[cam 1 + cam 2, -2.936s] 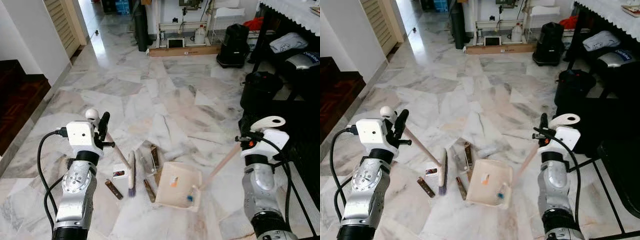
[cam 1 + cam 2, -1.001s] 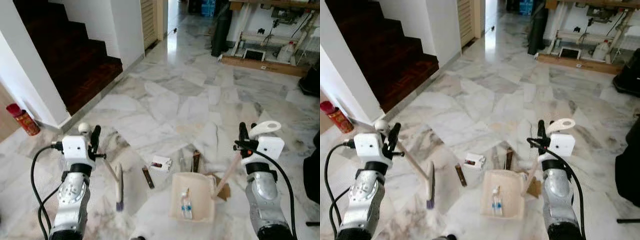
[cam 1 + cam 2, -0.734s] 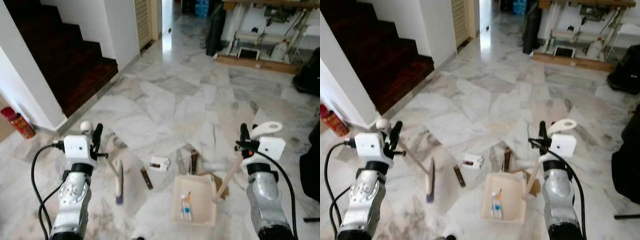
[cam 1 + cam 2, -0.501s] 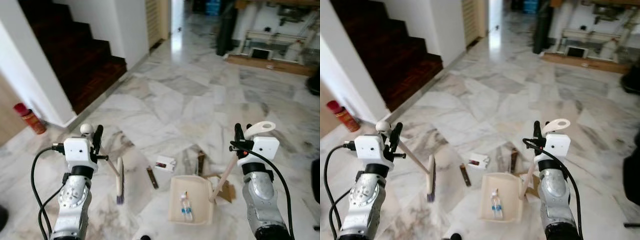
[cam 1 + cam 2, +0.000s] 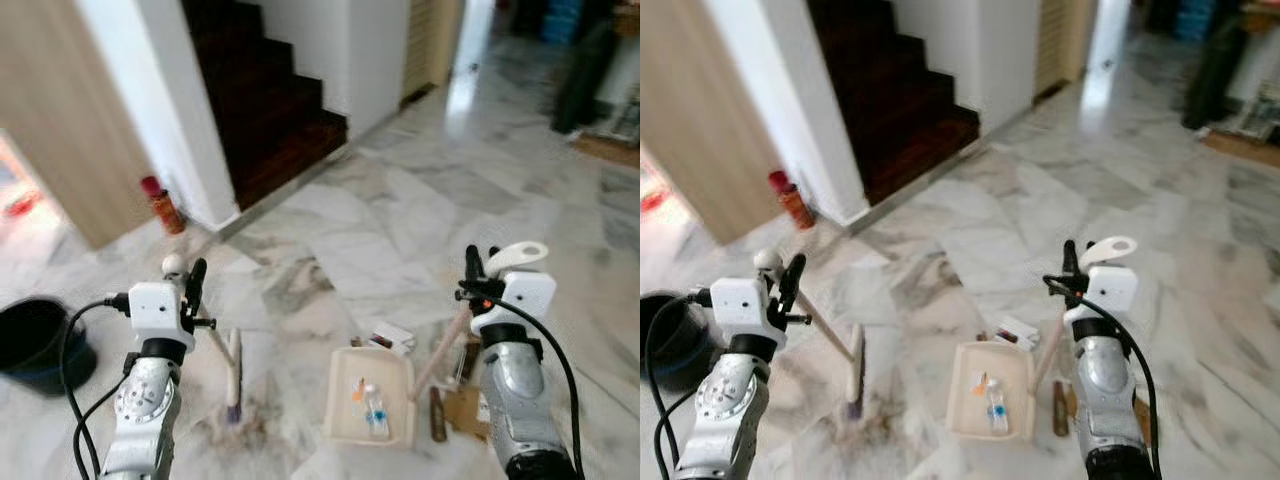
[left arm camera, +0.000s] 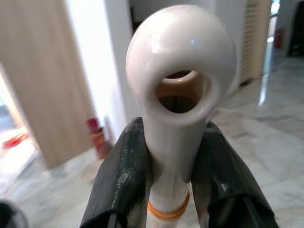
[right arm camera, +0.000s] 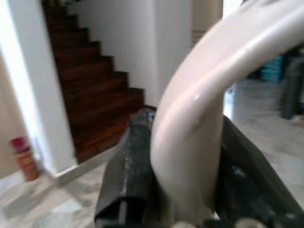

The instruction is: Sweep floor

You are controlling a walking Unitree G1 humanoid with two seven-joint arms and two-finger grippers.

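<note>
My left gripper is shut on the pale broom handle, just below its ring-shaped end. The broom head rests on the marble floor ahead of my left arm, bristles down. The right gripper is shut on the cream dustpan's long handle. The dustpan sits flat on the floor between my arms, holding a small bottle and an orange scrap. A white packet lies just beyond the pan, and a brown stick lies on its right.
A black bucket stands on the floor at far left. A red can sits against the white wall by a dark wooden staircase. Brown cardboard lies by my right arm. Open marble floor stretches ahead and to the right.
The whole view has swung left: stairs, red can and bucket now show, the shelving is gone. Broom and dustpan came along in my grippers, both grips unchanged.
</note>
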